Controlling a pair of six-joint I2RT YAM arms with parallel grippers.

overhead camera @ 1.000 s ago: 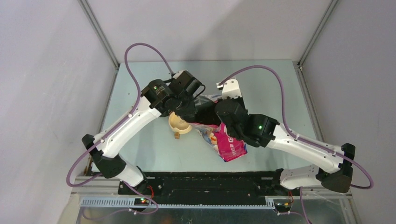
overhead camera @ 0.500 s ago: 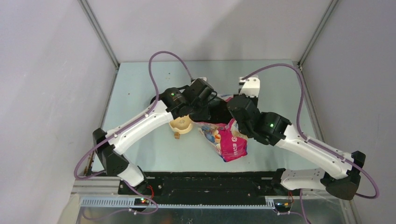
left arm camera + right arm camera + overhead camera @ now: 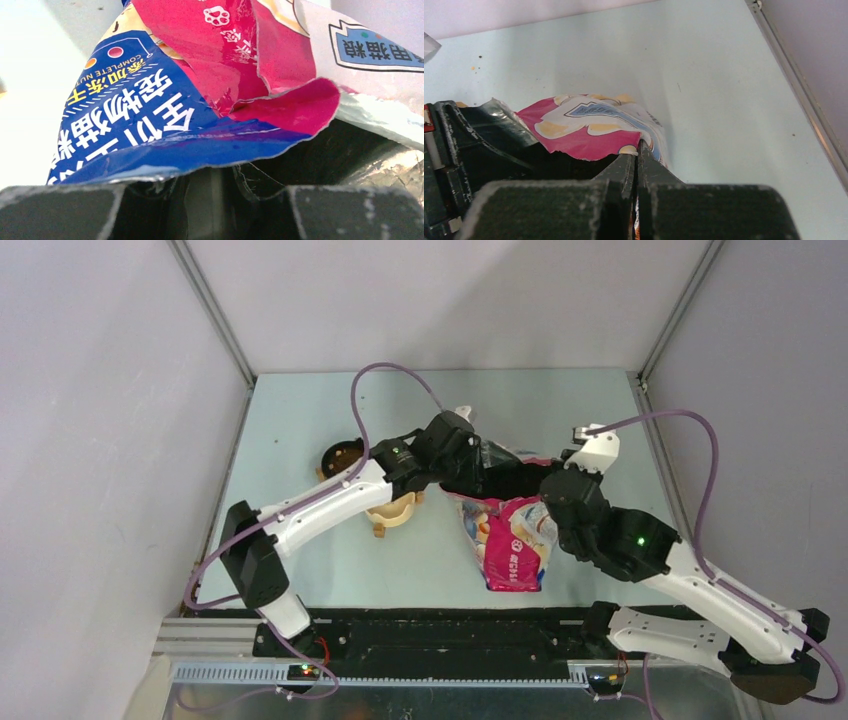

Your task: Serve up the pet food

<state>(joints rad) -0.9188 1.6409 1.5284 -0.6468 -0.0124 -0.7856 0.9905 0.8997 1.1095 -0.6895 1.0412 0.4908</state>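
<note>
The glossy pink-and-blue foil bag [image 3: 512, 545], heavily crinkled, extends from the two claws toward the arm bases over the pale green counter [image 3: 560, 400]. The right claw [image 3: 638, 146] is fully closed and pinches the bag's thin rim. The left claw [image 3: 205, 192] sits at the ragged torn mouth with its fingers partly spread; what it grips cannot be told. The pet food cannot be made out, as the silver-lined interior appears dark.

The left gripper [image 3: 480, 470] and the right gripper [image 3: 548, 485] are seen close together at the top edge of a pink and blue bag [image 3: 512, 550], which hangs nearward of both. A beige bowl [image 3: 396, 510] is seen just left of the left gripper, and a dark round dish [image 3: 340, 453] farther left.
</note>
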